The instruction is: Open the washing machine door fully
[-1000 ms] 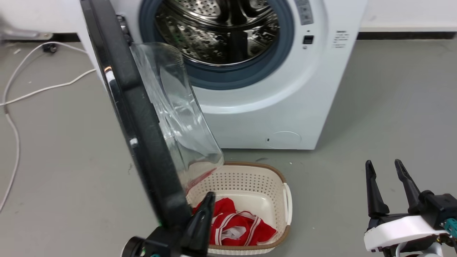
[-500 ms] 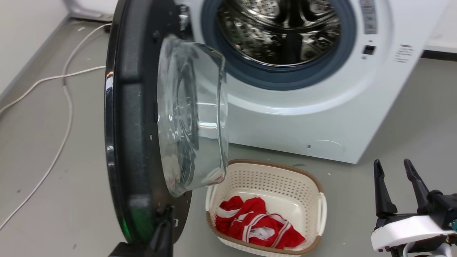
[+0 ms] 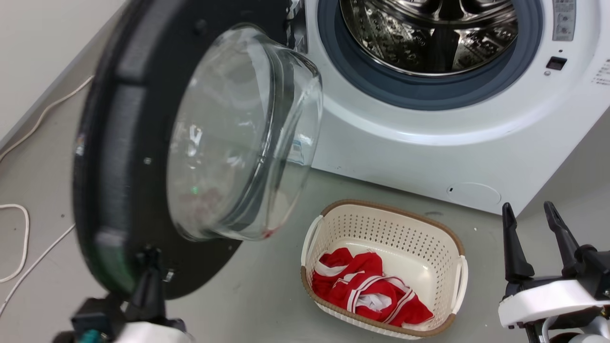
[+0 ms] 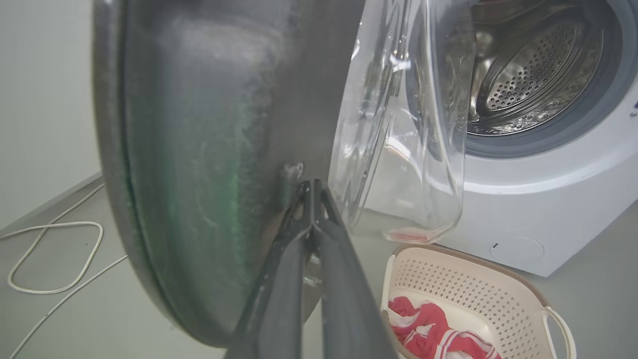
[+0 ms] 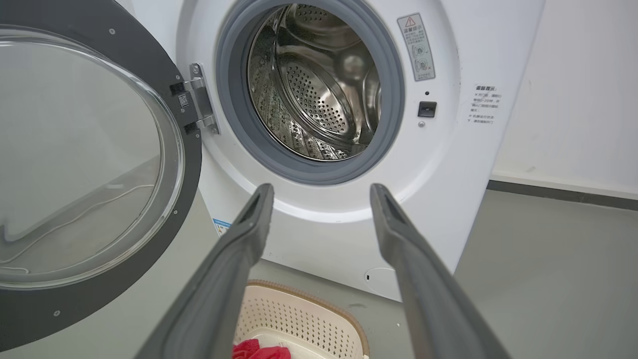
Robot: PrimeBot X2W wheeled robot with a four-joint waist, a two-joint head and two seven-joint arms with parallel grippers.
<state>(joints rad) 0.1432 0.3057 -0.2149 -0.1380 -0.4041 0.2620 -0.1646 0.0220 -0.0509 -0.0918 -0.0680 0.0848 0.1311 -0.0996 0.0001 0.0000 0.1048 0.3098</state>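
Note:
The washing machine door, a big black ring with a bulging clear glass bowl, stands swung out to the left of the white machine, its inner face turned toward me. My left gripper is shut, its tips resting against the door's lower inner face. In the left wrist view the joined fingers touch the door beside the glass. My right gripper is open at the lower right, apart from everything. In the right wrist view the right gripper points at the open steel drum, with the door and its hinge at left.
A cream basket holding red and white cloth sits on the grey floor in front of the machine, just right of the door. White cables lie on the floor at left, by a wall.
The door has swung farther out, from edge-on to showing its inner face, with my left gripper following at its lower part. The head camera has turned. My right gripper has moved a little.

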